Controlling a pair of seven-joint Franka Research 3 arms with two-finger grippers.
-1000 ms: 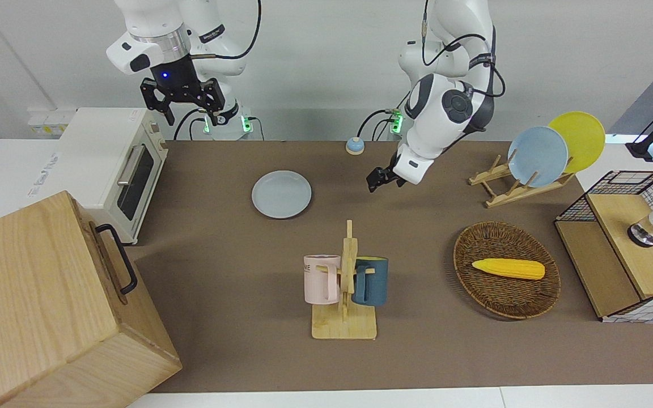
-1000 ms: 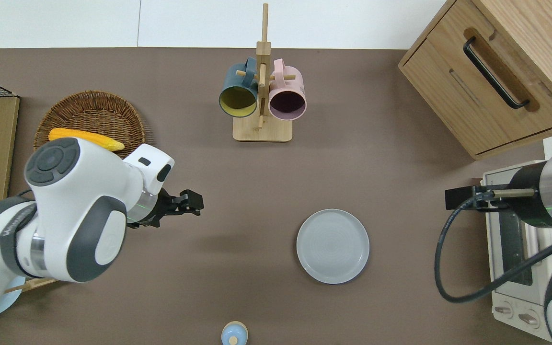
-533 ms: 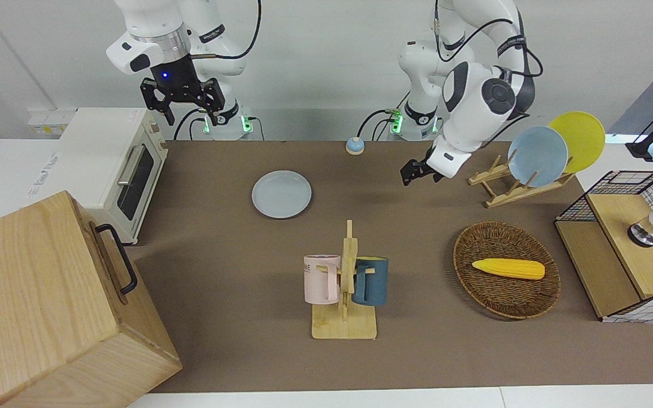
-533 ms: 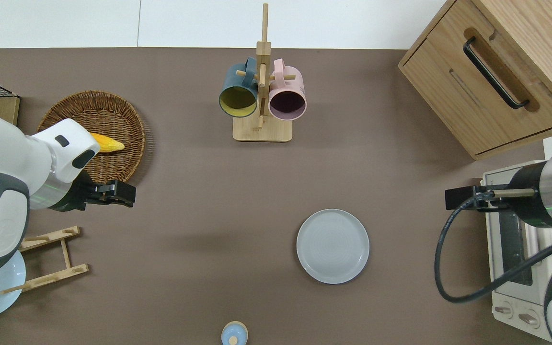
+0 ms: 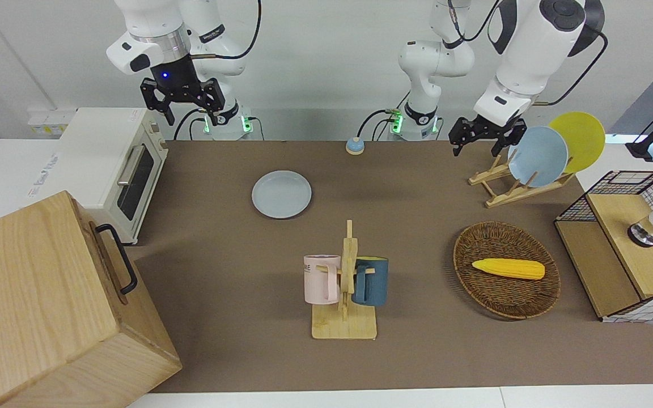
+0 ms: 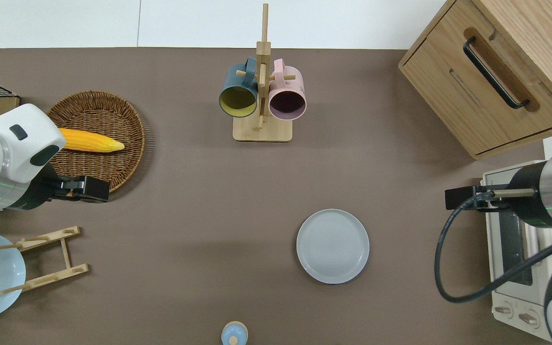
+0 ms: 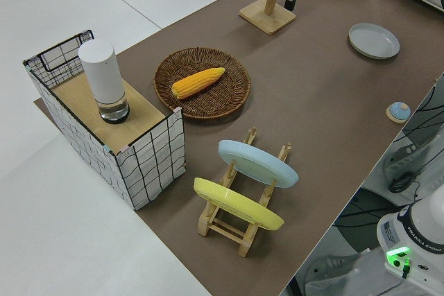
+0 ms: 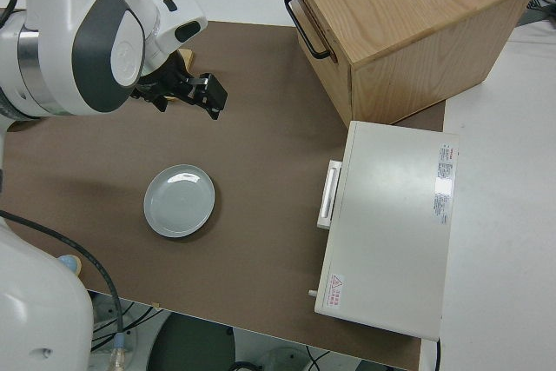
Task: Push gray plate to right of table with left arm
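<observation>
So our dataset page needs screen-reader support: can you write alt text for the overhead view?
A gray plate lies alone on the brown table, well apart from the left gripper, which hangs by the wicker basket's edge. Farther out, a mug rack carries two mugs.

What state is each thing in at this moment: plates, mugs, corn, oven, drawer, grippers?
Pale gray round plate: flat on brown table, untouched.
Sky-blue plate: standing in wooden rack.
Yellow plate: standing in rack.
Pink mug, dark blue mug: hung on wooden stand.
Yellow corn cob: lying in wicker basket.
White toaster oven: door shut.
Wooden drawer box: shut.
Left gripper: open, empty.
Right arm: parked.
</observation>
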